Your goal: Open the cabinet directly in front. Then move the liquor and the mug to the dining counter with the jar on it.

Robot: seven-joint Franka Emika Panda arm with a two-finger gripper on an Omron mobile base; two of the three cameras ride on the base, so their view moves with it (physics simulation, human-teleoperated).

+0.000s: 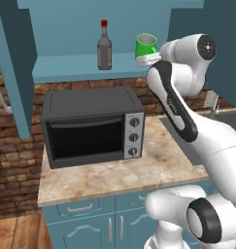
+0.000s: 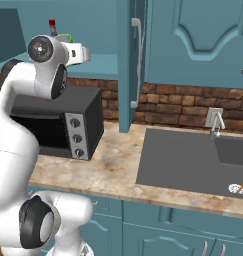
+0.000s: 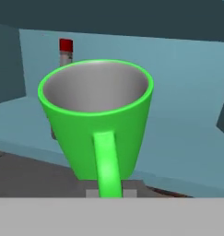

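Observation:
The teal wall cabinet stands open, with its left door [image 1: 12,73] swung out and its right door [image 2: 128,65] edge-on. On its shelf [image 1: 66,65] stands the dark liquor bottle [image 1: 104,48] with a red cap [image 3: 65,46]. The green mug [image 1: 146,45] is at the shelf's right front, slightly tilted. In the hand view the mug [image 3: 97,115] is close up, its handle facing me. My gripper [image 3: 106,193] is shut on that handle, one fingertip [image 3: 91,193] on each side. The hand [image 1: 148,59] sits right beside the mug. The dining counter and the jar are out of view.
A black toaster oven [image 1: 90,126] stands on the marbled counter [image 1: 114,175] below the shelf. To the right lie a dark sink [image 2: 193,160] and a faucet [image 2: 216,122]. A closed teal cabinet [image 2: 203,40] hangs over the sink. Brick wall behind.

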